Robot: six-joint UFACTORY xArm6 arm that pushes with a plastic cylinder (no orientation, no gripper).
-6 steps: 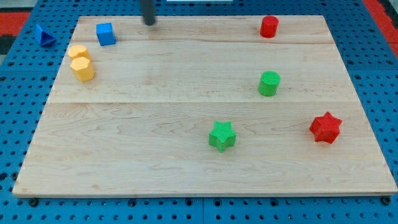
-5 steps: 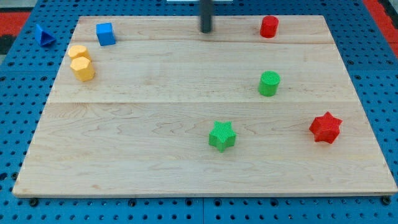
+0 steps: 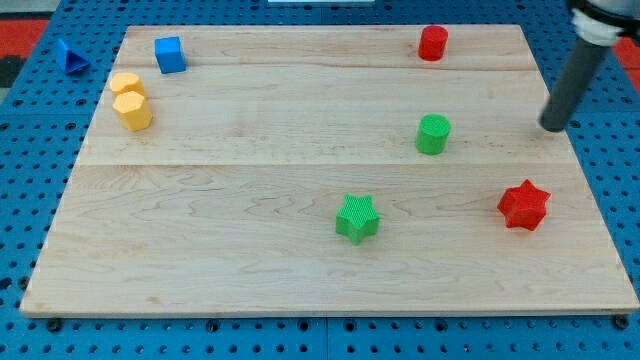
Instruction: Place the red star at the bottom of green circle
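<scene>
The worktop (image 3: pixel 300 120) is unchanged — my tip (image 3: pixel 552 127), a gripperless end effector, has swept to the right edge; red star (image 3: pixel 524 205) and green circle (image 3: pixel 433 134) unmoved.

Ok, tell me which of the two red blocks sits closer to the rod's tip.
The red star, just below my tip near the view's right edge. The red cylinder sits farther off, up at the view's top.

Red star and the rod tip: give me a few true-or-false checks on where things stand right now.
1. My tip touches the red star. False: it is apart, toward the view's top.
2. The red star lies to the view's lower right of the green circle. True.
3. The green star sits right of the red star. False: left.
4. The blue triangle lies off the wooden board. True.
</scene>
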